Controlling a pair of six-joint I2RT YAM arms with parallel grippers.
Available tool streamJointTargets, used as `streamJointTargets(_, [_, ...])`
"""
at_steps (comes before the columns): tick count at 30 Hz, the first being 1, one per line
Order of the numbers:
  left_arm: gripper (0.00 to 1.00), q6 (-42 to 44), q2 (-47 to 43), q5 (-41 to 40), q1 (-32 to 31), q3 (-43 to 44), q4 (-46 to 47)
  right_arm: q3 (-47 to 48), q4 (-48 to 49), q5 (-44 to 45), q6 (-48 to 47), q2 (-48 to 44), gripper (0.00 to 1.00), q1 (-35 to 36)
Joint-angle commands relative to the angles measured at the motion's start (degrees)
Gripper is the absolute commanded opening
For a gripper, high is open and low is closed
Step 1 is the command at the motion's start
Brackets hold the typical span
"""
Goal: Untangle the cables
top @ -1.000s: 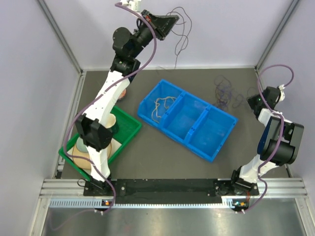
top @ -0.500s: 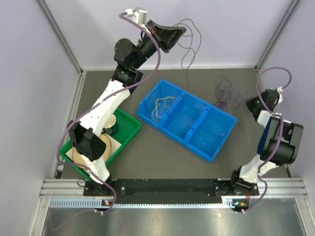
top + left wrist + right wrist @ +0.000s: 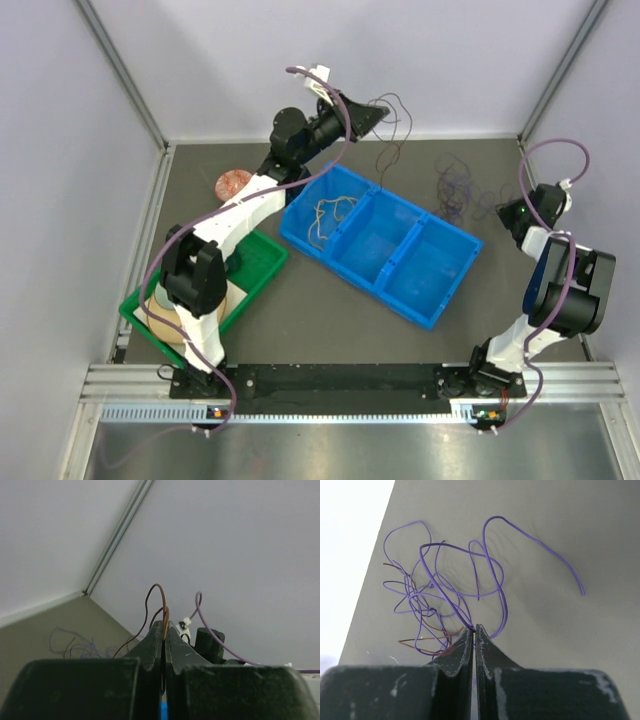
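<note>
A tangle of thin purple cables (image 3: 455,188) with a few brown strands lies on the dark table at the back right. My right gripper (image 3: 505,212) sits at its right edge, shut on a purple cable (image 3: 490,575) at its tips (image 3: 474,628). My left gripper (image 3: 376,114) is raised above the far end of the blue bin, shut on a thin brown cable (image 3: 150,600) that loops out of its tips (image 3: 164,625) and hangs down (image 3: 392,135). A small coil of cream cables (image 3: 330,214) lies in the bin's left compartment.
The blue three-compartment bin (image 3: 438,298) lies diagonally across the middle of the table. A green tray (image 3: 262,268) with a cup and round objects stands at the left under the left arm. A reddish round thing (image 3: 234,183) lies behind it. Walls close the back and sides.
My left arm has swung right and down from high by the back wall to above the bin's far end, carrying the brown cable. The right gripper has stayed at the tangle.
</note>
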Motion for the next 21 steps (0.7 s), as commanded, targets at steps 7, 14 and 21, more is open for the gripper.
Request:
streamJointTargets(7, [0.0,10.7,-3.5,-2.4,-4.0,9.5,-3.6,0.6,2.9,-1.4,-0.2,-2.0,0.0,0.0])
streamJointTargets(14, [0.0,12.6,-5.1,-1.7,-5.1,11.9,-4.9,0.7,2.7,-1.8,-0.1,-2.8,0.0,0.0])
streamJointTargets(21, [0.0,13.4,-7.4,-1.7,-5.9,10.6,-4.4,0.5,3.0,-2.0,0.1,-2.8,0.0,0.0])
